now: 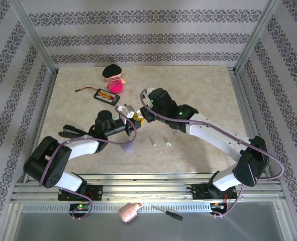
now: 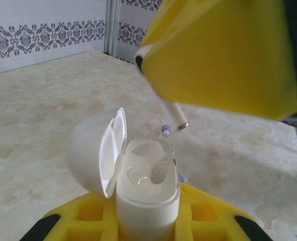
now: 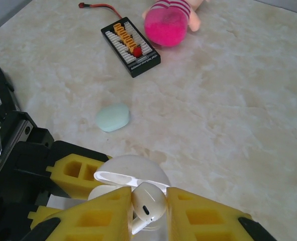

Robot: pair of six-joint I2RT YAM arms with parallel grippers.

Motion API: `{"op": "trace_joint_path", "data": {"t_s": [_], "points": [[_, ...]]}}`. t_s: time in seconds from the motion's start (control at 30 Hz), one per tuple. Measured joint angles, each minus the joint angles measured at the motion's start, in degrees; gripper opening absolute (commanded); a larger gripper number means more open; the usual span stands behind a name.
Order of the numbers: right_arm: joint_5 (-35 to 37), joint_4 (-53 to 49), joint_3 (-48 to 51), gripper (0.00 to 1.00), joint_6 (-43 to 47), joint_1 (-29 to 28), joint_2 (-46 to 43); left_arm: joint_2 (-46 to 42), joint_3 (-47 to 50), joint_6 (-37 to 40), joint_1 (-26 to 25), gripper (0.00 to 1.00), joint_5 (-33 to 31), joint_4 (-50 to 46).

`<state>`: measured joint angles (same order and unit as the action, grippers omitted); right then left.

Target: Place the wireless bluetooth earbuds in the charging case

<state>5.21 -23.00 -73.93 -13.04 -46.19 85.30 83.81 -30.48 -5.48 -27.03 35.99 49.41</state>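
Insertion step in hand. My left fingers (image 2: 85,218) clench the charging case (image 2: 148,201), lid open. Right fingers (image 3: 203,216) pinch a white earbud (image 3: 148,208) just above the case mouth. A small lilac cylinder (image 2: 165,130) lies beyond the case. Next: line the stem over a socket, lower straight, then release.

Earbuds, three counted: one white earbud (image 3: 147,206) plus two loose pale buds (image 1: 152,142) (image 1: 167,142); a lilac-tipped piece (image 2: 166,130) lies apart from those two. Cases, two: one white open case (image 2: 148,201), one mint closed case (image 3: 112,117). One each of plush doll (image 1: 114,79), black connector board (image 1: 106,95), screwdriver (image 1: 168,214) and pink cylinder (image 1: 129,212); arms, two: left arm (image 1: 80,146), right arm (image 1: 213,134).
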Motion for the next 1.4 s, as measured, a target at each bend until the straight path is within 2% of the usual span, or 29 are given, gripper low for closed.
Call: {"op": "trace_joint_path", "data": {"t_s": [1.4], "points": [[1.6,2.7,-0.2,0.23,2.6,-0.1,1.5,-0.1,-1.6,-5.4,0.0,0.00,2.1,0.3]]}}
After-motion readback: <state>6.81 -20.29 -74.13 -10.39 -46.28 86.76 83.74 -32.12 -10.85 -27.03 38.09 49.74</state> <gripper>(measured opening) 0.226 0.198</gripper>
